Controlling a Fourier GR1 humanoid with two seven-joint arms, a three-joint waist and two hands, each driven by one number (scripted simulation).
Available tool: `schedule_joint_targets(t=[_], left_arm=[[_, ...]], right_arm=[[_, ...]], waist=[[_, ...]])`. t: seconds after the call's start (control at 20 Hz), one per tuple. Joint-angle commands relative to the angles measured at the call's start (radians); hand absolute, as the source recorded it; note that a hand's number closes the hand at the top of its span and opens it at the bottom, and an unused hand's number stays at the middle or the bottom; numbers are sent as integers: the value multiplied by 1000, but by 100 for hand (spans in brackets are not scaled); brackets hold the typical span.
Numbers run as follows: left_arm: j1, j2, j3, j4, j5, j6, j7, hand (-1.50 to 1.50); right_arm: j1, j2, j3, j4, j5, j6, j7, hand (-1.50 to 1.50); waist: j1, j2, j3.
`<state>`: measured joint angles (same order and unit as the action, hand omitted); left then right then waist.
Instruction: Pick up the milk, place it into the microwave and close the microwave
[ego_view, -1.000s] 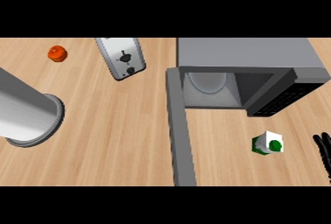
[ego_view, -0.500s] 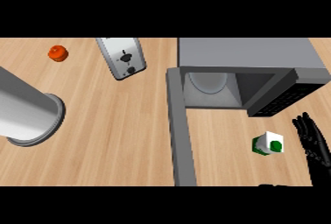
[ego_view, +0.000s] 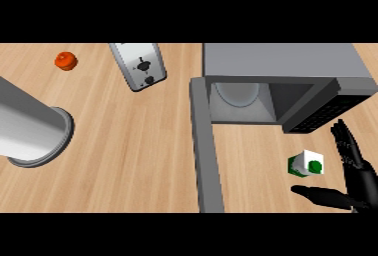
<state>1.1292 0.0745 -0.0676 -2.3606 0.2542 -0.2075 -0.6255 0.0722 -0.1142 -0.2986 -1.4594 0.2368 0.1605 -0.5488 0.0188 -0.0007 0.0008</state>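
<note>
Right hand (ego_view: 360, 181) sits just right of the milk (ego_view: 306, 164), fingers (ego_view: 345, 146) straight, spread from the thumb, not touching it; the open microwave (ego_view: 280, 60) lies just beyond the milk

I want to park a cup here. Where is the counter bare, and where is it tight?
The widest bare wood lies between the grey cylinder and the open microwave door, below the small grey appliance. It is crowded right of the door: the milk sits before the microwave with the open right hand beside it.
</note>
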Motion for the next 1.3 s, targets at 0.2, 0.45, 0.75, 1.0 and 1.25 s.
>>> schedule_joint_targets(t=[0.2,0.45,0.75,1.0,1.25], left_arm=[[96,-13,47,34,28,-97,-90,-150],[53,-36,36,-34,19,-60,-3,-150],[-15,-27,105,48,50,-90,-10,-150],[35,-31,90,14,64,-138,0,-150],[6,-57,111,45,42,-144,-32,-150]], right_arm=[[-93,-58,-31,272,3,7,-145,-150],[-151,-85,-21,444,33,8,-227,-150],[-199,-89,3,623,89,-39,-324,-150],[-233,-85,-19,774,129,-173,-441,150],[-308,-135,-36,878,168,-269,-477,150]], waist=[[5,-2,0],[0,1,1],[-5,2,0],[0,3,1],[2,4,1]])
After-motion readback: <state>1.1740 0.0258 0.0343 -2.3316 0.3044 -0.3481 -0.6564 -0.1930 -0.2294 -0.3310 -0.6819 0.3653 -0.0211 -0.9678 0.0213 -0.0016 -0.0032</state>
